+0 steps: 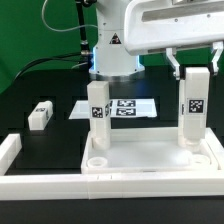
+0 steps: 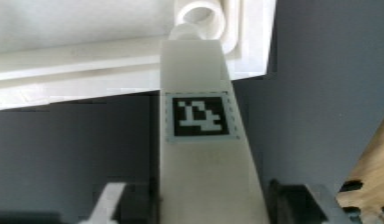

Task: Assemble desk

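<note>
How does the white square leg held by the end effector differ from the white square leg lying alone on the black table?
The held white square plastic leg is upright, its lower end just above a corner of the white tray-like tabletop; the lying white square plastic leg rests on its side. The held leg sits between the end effector's fingers; the lying leg is untouched. Both are white and carry a black-and-white tag.

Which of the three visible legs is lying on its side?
The leg at the exterior view's left, flat on the table, off the tabletop. The middle leg stands upright on it; the right leg is held just above it, between the fingers.
</note>
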Robot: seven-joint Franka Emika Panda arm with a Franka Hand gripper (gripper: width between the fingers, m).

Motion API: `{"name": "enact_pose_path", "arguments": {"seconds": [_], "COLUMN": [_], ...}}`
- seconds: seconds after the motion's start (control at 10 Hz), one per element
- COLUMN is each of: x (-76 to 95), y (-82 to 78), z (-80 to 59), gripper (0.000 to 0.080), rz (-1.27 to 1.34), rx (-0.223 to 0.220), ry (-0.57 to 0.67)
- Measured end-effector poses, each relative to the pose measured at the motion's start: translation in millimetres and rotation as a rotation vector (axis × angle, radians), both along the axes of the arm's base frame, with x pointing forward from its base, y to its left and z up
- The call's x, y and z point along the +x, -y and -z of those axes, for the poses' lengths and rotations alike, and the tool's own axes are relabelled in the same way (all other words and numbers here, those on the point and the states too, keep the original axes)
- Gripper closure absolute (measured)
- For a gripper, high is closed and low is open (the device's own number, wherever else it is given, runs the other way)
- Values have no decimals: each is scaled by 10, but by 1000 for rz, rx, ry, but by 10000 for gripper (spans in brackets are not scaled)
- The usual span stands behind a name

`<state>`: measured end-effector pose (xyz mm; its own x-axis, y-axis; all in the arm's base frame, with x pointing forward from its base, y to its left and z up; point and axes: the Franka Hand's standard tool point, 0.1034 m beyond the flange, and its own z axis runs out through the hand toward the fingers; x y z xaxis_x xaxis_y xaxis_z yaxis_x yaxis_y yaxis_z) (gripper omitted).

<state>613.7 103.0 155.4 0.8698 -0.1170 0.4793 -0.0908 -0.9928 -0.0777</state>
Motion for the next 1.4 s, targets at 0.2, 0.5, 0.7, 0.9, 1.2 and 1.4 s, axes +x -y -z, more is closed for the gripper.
{"name": "enact_pose_path", "arguments": {"seconds": [0.2,0.5,0.7,0.9,1.2,1.4], "x": [11,-14,-4,3,-32,-54], "y": [-35,-69,-84,-121,-125,-127], "z": [60,134,147,152,260,326], "gripper": [505,505,505,505,505,506], "rz": [6,0,-2,-8,-11,-13], "rx": [5,1,0,0,-7,-11], "ry": [-6,-17,-17,-7,-24,-32]}}
